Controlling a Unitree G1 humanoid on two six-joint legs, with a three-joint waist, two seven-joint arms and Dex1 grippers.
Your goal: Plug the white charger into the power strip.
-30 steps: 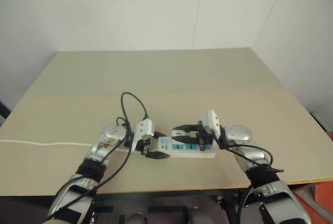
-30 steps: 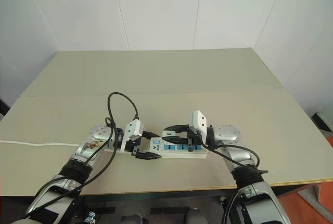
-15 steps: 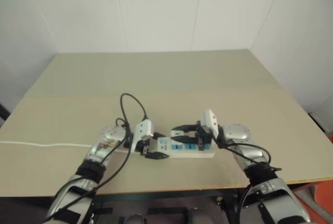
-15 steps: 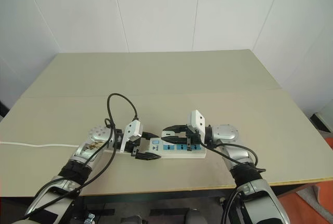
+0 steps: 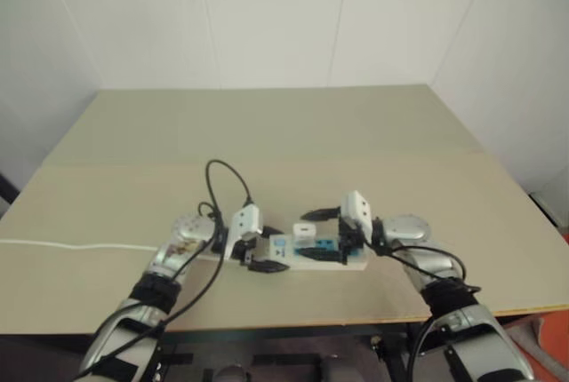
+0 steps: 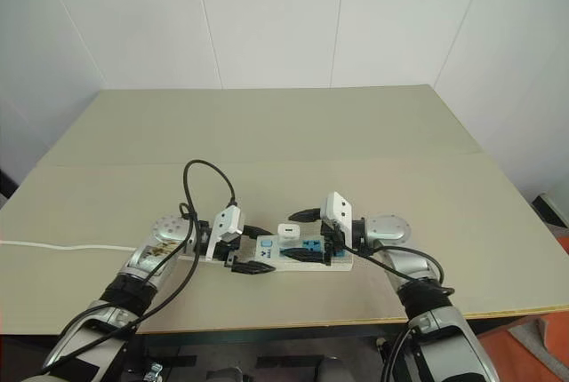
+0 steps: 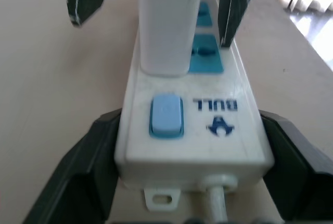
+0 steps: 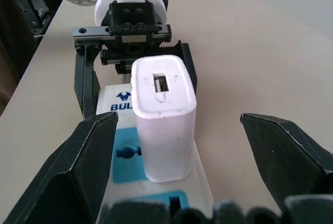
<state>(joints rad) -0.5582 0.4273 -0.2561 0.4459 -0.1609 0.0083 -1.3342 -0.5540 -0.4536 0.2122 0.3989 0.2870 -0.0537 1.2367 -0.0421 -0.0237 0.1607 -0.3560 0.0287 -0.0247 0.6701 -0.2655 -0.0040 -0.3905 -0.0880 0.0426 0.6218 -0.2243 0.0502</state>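
Observation:
The white charger [image 8: 164, 125] stands upright in a socket of the power strip [image 6: 340, 261], close to the strip's switch end, its USB port facing up. My right gripper [image 6: 300, 235] is open, its fingers [image 8: 88, 172] spread wide on either side of the charger without touching it. My left gripper [image 6: 256, 249] is open too, with its fingers [image 7: 88, 182] closely flanking the switch end of the power strip [image 7: 218, 151], where a blue button sits.
The strip lies near the front edge of a beige table [image 6: 267, 133]. Its thin white cord [image 6: 53, 246] runs off to the left. A black cable loop [image 6: 209, 173] arcs above my left wrist. White walls close in behind and to the right.
My right gripper's jaws have opened and let go of the charger, which now stands alone in the strip. My left gripper remains at the strip's end.

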